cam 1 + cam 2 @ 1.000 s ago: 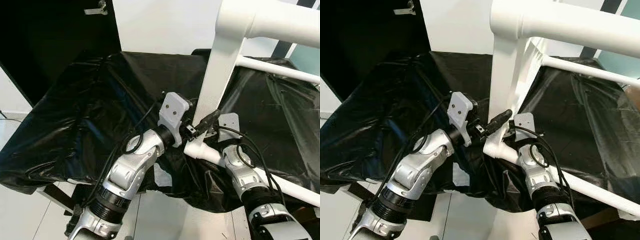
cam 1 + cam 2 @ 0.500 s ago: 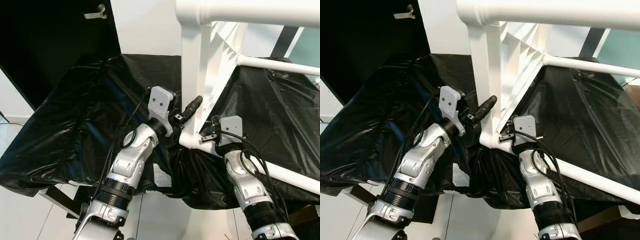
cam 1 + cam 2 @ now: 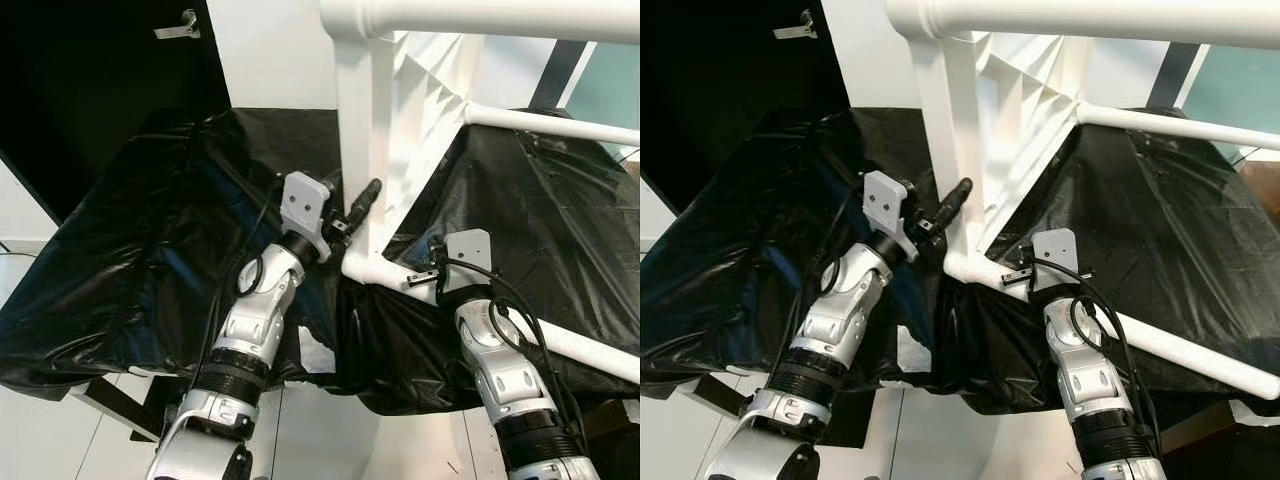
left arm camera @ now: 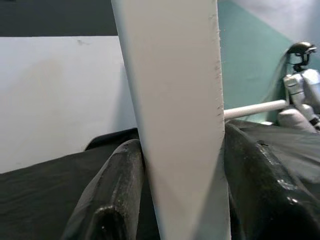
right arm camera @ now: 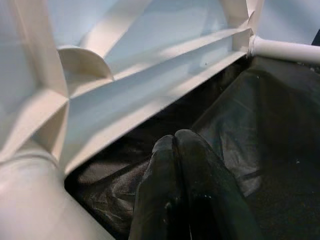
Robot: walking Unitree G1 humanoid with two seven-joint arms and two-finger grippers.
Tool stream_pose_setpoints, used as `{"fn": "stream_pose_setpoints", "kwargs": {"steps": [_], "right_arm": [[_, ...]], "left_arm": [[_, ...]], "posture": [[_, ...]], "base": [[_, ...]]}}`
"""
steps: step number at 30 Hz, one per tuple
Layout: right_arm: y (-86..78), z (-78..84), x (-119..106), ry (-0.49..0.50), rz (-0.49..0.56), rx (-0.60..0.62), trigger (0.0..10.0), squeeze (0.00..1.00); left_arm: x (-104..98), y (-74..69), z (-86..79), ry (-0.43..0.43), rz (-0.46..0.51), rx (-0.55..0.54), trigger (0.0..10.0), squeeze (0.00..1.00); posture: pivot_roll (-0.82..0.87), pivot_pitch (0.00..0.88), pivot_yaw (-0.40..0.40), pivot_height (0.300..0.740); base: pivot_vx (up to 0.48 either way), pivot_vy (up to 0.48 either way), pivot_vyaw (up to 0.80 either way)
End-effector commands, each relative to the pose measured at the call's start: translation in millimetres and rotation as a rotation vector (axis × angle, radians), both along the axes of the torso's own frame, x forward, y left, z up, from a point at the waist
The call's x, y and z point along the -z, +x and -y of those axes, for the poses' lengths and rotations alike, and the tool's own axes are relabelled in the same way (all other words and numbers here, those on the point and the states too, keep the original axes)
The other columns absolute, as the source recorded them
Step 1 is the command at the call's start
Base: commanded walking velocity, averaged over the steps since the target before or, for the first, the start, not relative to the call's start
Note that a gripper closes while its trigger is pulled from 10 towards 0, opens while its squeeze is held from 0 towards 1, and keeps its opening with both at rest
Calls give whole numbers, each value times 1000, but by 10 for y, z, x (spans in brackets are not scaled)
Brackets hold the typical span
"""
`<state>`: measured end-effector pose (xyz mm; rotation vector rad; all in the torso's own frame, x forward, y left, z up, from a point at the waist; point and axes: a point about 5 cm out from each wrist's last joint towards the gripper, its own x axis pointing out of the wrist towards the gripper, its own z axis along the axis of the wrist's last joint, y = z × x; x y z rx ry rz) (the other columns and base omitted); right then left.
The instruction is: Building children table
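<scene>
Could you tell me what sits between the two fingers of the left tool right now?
The white table edge sits there, with the left tool shut on it, one finger on each side. The left wrist view shows this.

Head views are evenly and brightly lit and sharp. The white table frame (image 3: 365, 130) is near overexposed; the black plastic sheet (image 3: 150, 230) left of it carries soft sheen on its folds. The doorway (image 3: 90, 90) beyond that sheet is unreadably dark. Wrist views are softer: the near black fingers (image 4: 112, 200) are out of focus.
</scene>
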<state>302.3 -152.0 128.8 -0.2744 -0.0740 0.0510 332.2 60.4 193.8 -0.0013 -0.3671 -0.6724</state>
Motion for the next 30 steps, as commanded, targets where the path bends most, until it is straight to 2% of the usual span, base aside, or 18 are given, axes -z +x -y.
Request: {"fn": "stream_pose_setpoints", "kwargs": {"steps": [1, 9, 10, 14, 18, 21, 25, 30], "right_arm": [[-25, 29, 56, 18, -34, 13, 10000, 0], [-108, 93, 54, 58, -37, 73, 10000, 0], [-142, 177, 116, 44, -82, 119, 10000, 0], [-135, 234, 139, 32, -101, 146, 10000, 0], [42, 460, 154, -13, -160, 209, 10000, 0], [83, 505, 77, -2, -150, 214, 10000, 0], [50, 463, 35, 18, -115, 197, 10000, 0], [-46, 275, 106, 26, -131, 141, 10000, 0]], "left_arm": [[306, 92, -236, -5, -147, -338, 0, 0], [468, 30, -252, 9, -162, -314, 0, 0], [576, -2, -344, 23, -167, -342, 0, 0], [622, -12, -392, 31, -168, -359, 0, 0], [737, -76, -560, 49, -159, -426, 0, 0], [765, -104, -635, 48, -154, -465, 0, 0], [818, -139, -684, 43, -167, -479, 0, 0], [857, -175, -697, 45, -166, -483, 0, 0]], "posture": [[-99, 20, 39, 740], [-105, 20, 42, 740], [-118, 22, 47, 740], [-118, 22, 47, 740], [-121, 19, 48, 740], [-116, 18, 45, 740], [-104, 19, 39, 740], [-100, 21, 40, 740]], "base": [[0, 0, 0], [0, 0, 0], [0, 0, 0], [0, 0, 0], [0, 0, 0], [0, 0, 0], [0, 0, 0], [0, 0, 0]]}}
